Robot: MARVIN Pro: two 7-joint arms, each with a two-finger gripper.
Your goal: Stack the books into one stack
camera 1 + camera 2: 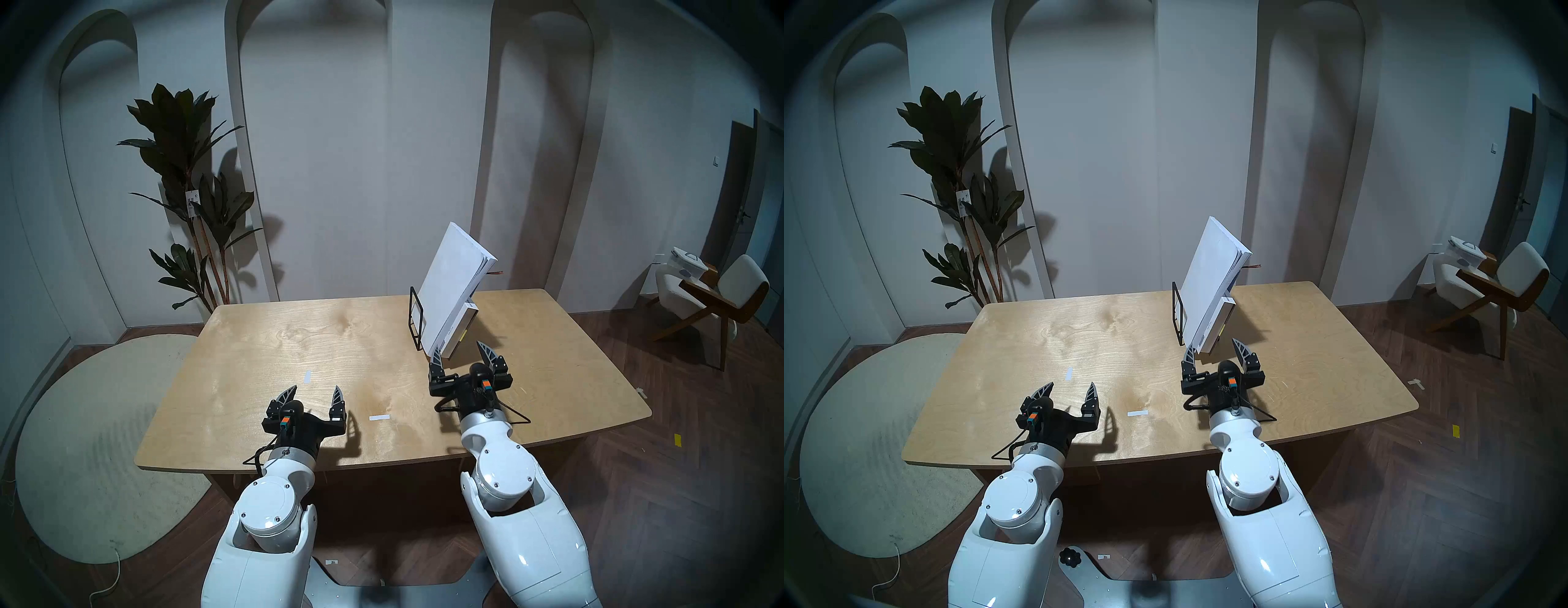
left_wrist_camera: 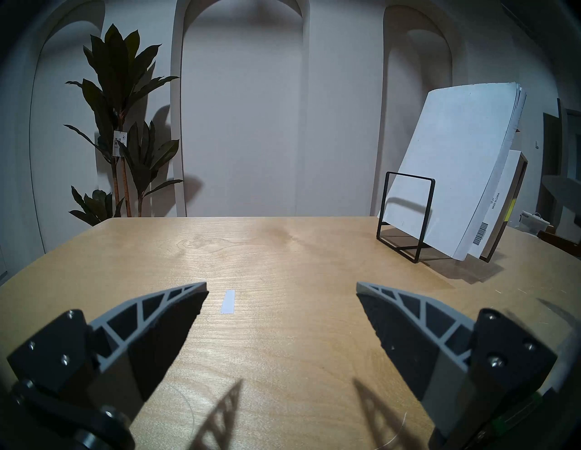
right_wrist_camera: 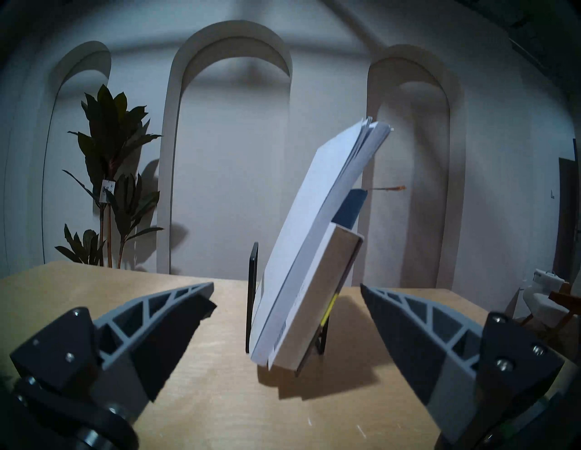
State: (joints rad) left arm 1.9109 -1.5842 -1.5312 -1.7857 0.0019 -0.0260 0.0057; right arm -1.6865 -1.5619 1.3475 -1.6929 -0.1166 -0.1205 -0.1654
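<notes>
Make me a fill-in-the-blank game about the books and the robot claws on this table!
1. The books lean in a black wire ____ on the table.
2. The big booklet in front is colored ____.
3. Both the left claw and the right claw are ____, holding nothing.
4. The claw nearest the books is the ____ one.

Missing words: stand; white; open; right

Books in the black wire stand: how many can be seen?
3, all leaning in the black wire stand: the large white booklet in front, the thick white book behind it, and a blue notebook mostly hidden at the back.
</notes>
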